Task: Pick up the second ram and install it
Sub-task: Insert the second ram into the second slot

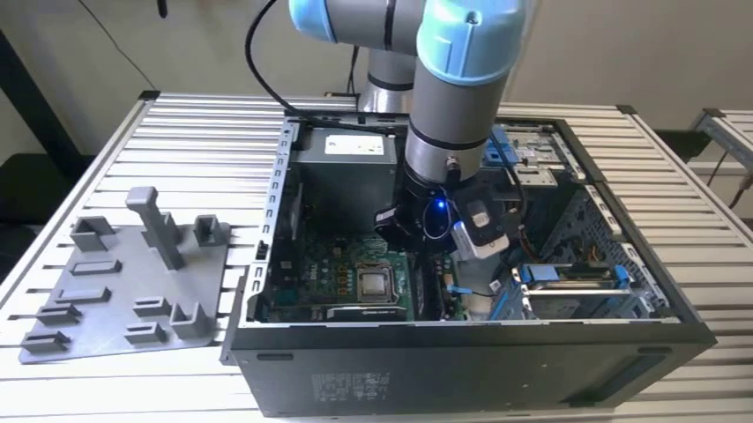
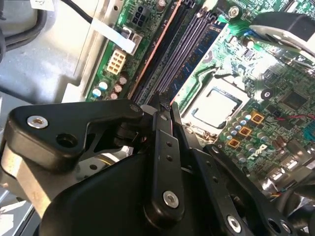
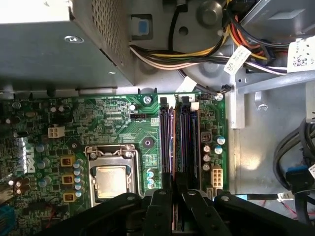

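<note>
My gripper (image 3: 176, 209) is low inside the open computer case (image 1: 471, 352), over the memory slots of the green motherboard (image 3: 123, 123). Its black fingers (image 2: 162, 128) stand close together, shut on the second ram (image 3: 174, 147). The ram is a thin dark stick seen edge-on, running in line with the slots. Whether it is pressed into its slot, I cannot tell. In the second wrist view, another dark stick with a blue face (image 2: 199, 51) stands in the slot beside it. In the exterior view the arm's wrist (image 1: 442, 220) covers only the far end of the slots.
The processor socket (image 3: 112, 179) lies beside the slots. A metal power supply box (image 3: 59, 44) and bundled cables (image 3: 197, 51) crowd one end of the board. On the slatted table, at the exterior view's left, a grey holder tray (image 1: 118, 291) with upright posts stands outside the case.
</note>
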Robot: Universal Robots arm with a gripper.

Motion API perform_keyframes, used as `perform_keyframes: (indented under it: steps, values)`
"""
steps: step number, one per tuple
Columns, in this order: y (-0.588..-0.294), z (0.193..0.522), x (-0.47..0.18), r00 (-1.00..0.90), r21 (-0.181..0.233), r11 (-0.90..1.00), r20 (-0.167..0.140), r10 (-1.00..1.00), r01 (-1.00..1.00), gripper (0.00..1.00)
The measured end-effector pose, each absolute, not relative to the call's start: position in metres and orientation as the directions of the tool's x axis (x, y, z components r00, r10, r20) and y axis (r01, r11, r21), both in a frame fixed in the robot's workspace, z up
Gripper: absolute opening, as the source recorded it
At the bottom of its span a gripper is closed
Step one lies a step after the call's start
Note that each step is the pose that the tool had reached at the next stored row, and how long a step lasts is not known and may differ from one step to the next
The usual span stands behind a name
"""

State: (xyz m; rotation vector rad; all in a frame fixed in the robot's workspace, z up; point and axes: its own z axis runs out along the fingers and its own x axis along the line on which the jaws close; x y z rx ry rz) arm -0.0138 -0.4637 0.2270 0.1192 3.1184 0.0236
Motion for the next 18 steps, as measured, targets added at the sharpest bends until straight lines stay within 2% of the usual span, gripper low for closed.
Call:
perform_keyframes:
  steps: [18]
  values:
    - [-0.4637, 0.2209, -0.0142, -0.997, 0.016, 0.997, -0.019, 0.076, 0.076, 0.14]
